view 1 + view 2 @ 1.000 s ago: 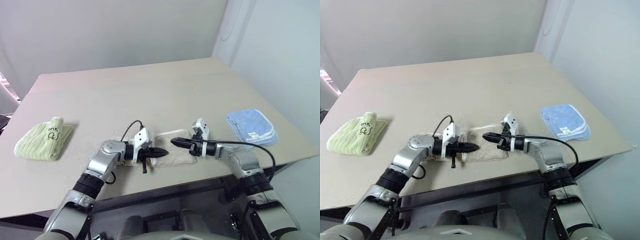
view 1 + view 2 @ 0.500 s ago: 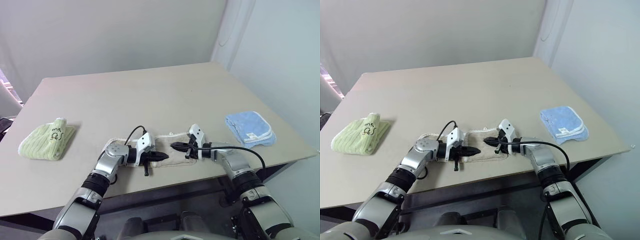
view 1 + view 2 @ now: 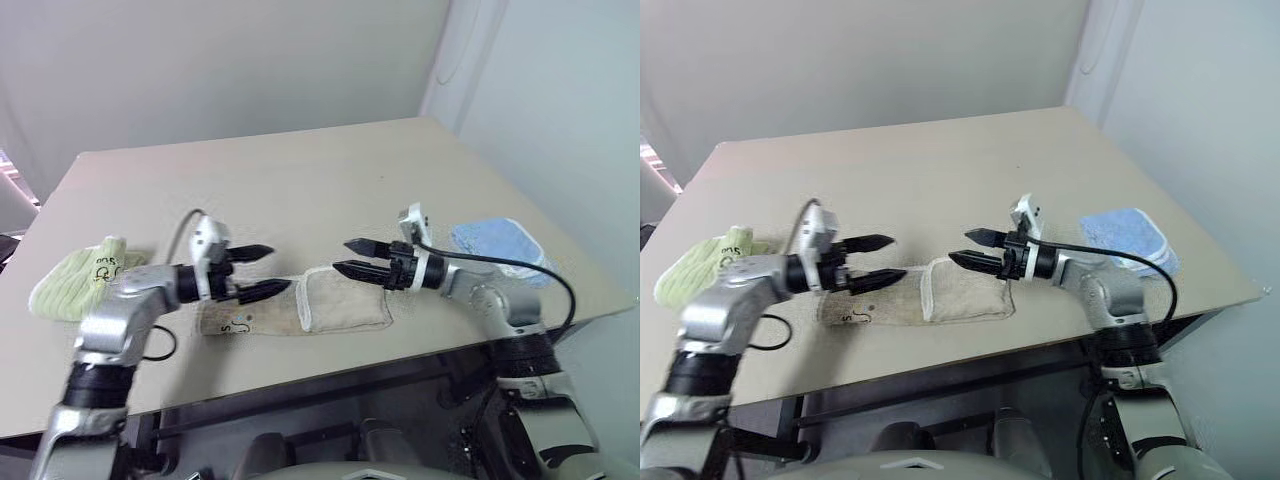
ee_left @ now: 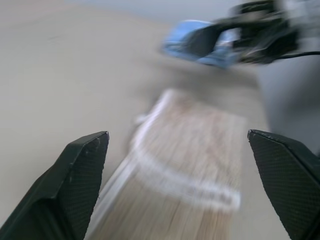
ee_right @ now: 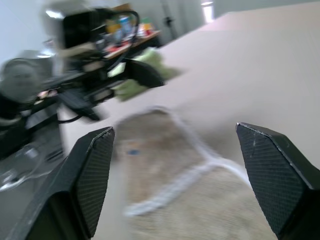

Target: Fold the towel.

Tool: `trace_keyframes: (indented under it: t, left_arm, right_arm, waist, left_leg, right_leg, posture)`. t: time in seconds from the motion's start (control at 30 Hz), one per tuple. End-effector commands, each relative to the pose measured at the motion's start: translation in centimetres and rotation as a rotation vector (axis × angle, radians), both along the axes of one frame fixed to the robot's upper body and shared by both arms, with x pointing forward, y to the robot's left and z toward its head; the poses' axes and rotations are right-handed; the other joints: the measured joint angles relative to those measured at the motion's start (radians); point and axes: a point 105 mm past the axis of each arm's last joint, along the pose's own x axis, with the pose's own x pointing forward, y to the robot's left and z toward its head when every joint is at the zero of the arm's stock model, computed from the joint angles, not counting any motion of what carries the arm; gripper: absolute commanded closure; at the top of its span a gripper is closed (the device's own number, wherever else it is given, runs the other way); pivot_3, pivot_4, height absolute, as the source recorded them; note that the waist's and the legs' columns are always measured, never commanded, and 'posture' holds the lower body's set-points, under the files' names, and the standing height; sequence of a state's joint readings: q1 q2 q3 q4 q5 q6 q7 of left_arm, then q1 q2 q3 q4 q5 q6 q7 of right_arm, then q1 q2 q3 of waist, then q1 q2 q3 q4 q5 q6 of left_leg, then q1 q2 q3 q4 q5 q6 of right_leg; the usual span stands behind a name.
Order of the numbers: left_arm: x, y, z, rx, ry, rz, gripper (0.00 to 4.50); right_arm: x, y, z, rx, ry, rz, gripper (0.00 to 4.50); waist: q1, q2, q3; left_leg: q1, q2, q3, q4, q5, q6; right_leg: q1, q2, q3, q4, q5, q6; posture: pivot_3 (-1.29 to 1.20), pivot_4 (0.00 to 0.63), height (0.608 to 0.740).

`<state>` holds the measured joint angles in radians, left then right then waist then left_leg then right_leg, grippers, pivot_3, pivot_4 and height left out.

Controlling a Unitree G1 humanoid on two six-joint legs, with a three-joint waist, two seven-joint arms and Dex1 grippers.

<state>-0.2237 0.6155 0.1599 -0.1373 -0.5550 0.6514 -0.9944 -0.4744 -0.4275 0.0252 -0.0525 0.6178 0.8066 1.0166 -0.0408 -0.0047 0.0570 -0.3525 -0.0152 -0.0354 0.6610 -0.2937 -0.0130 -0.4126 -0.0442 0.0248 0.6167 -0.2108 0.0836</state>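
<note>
the towel folded on table, dark mark unreadable, left pincer spread, right pincer spread

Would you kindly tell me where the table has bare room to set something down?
The far half of the table, beyond all three towels, is bare. The near strip is crowded: green towel, beige towel under both open grippers, blue towel.

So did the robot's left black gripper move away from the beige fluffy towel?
Yes. The left gripper has lifted off the beige terry towel and swung outward, toward the green folded towel.
</note>
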Motion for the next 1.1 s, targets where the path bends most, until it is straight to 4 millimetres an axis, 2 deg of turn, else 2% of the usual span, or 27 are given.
trace_keyframes:
  t: [0.03,0.2,0.3,0.43,0.6,0.8,1.1]
  left_arm:
    - [0.6,4.1,-0.3,0.033,0.134,0.291,0.00]
    - [-1.1,5.8,-1.5,-0.045,0.308,0.448,0.00]
    - [-1.6,7.0,-1.8,-0.206,0.453,0.558,0.00]
    - [-3.6,7.4,-1.7,-0.307,0.566,0.571,0.00]
    - [-6.3,8.6,-3.0,-0.340,0.657,0.627,0.00]
    - [-8.5,8.4,-4.3,-0.380,0.741,0.631,0.00]
    - [-7.5,6.9,-5.7,-0.499,0.804,0.702,0.00]
  right_arm:
    - [-1.0,0.8,1.0,0.010,0.064,0.054,0.66]
    - [-1.0,1.7,0.6,0.026,0.169,0.075,0.66]
    - [-1.4,2.4,0.7,0.041,0.203,0.112,0.66]
    - [-1.4,2.9,0.4,0.057,0.248,0.120,0.66]
    - [-1.8,3.5,-0.2,0.061,0.277,0.139,0.66]
    - [-1.6,4.0,-0.5,0.070,0.295,0.140,0.66]
    - [-1.1,3.9,-0.9,0.066,0.298,0.095,0.66]
  waist:
    - [0.002,-0.002,0.001]
    - [-0.003,-0.002,0.002]
    - [-0.001,-0.003,0.002]
    - [-0.005,-0.004,0.002]
    - [-0.006,-0.004,0.002]
    - [-0.003,-0.004,0.002]
    - [-0.001,-0.004,0.002]
  left_leg:
    - [0.000,0.000,0.000,0.000,0.000,0.000]
    - [0.000,0.000,0.000,0.001,0.000,0.000]
    - [-0.001,0.000,0.000,0.001,0.000,0.000]
    - [-0.001,0.000,0.000,0.001,0.000,0.000]
    - [-0.001,-0.003,0.000,0.000,0.000,0.000]
    - [-0.001,-0.001,-0.001,0.000,0.000,-0.001]
    - [-0.002,-0.002,-0.001,-0.002,-0.001,-0.002]
  right_leg:
    - [0.001,0.000,0.000,0.000,0.000,0.000]
    - [0.000,0.000,-0.001,0.000,0.000,0.000]
    - [0.000,0.000,-0.001,0.000,0.000,0.000]
    - [0.000,0.000,-0.002,0.000,0.000,0.000]
    - [-0.001,0.000,-0.001,0.000,0.000,0.000]
    - [-0.001,-0.002,-0.002,-0.001,0.000,0.000]
    - [-0.002,-0.003,-0.002,-0.003,0.000,0.000]
  posture:
    - [0.00,0.000,0.740]
    - [0.00,0.000,0.740]
    - [0.00,0.000,0.740]
    - [0.00,0.000,0.740]
    - [0.00,0.000,0.740]
    - [0.00,0.000,0.740]
    - [0.00,0.000,0.740]
